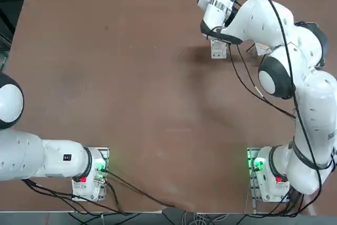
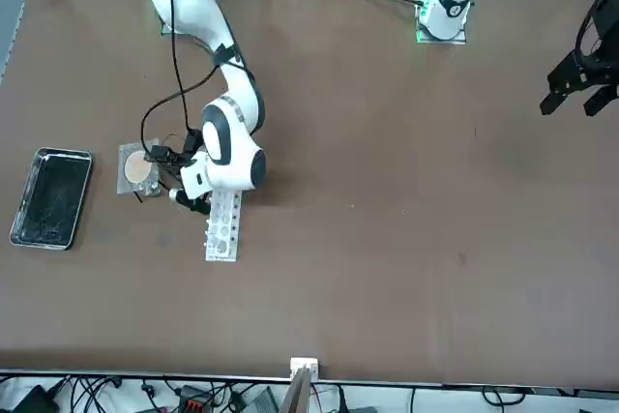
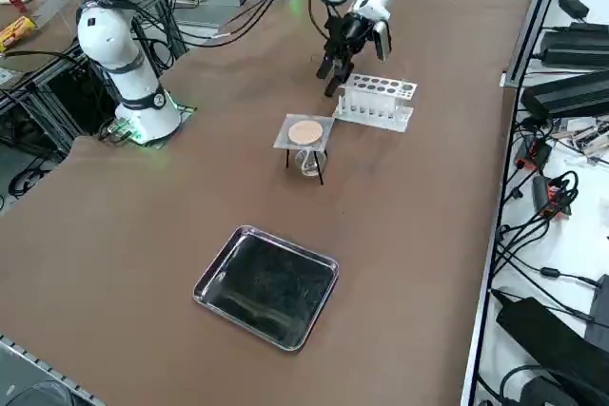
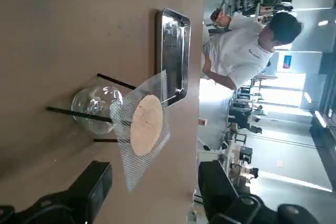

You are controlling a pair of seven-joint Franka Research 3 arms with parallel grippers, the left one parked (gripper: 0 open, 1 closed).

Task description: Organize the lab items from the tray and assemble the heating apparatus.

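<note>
Heating apparatus, one, assembled and upright near the right gripper (image 4: 156, 174): grey mesh square (image 3: 290, 143) with round tan centre (image 3: 305, 132), lying on the black wire tripod (image 4: 79, 113); clear glass burner (image 4: 97, 109) standing beneath. Right gripper: fingers spread wide, nothing between them, poised near the stack and pointing toward it. White test-tube rack (image 3: 377, 102), one, perforated top, upright, just beside the gripper. Metal tray (image 3: 266, 287), one, shiny raised rim, dark floor bare, flat, beyond the stack from the gripper and well apart from it. Table (image 3: 143, 254): broad, brown, matt, with small specks and faint scuffs, running under the gripper and all items. Off the table, well apart from the gripper: a white side bench (image 3: 523, 335) with black cables and dark boxes. Room past the tray, farther from the gripper: one person in a white T-shirt (image 4: 239, 51); more people deeper in, bright windows (image 4: 283, 98), strip lights (image 4: 296, 181) overhead.
</note>
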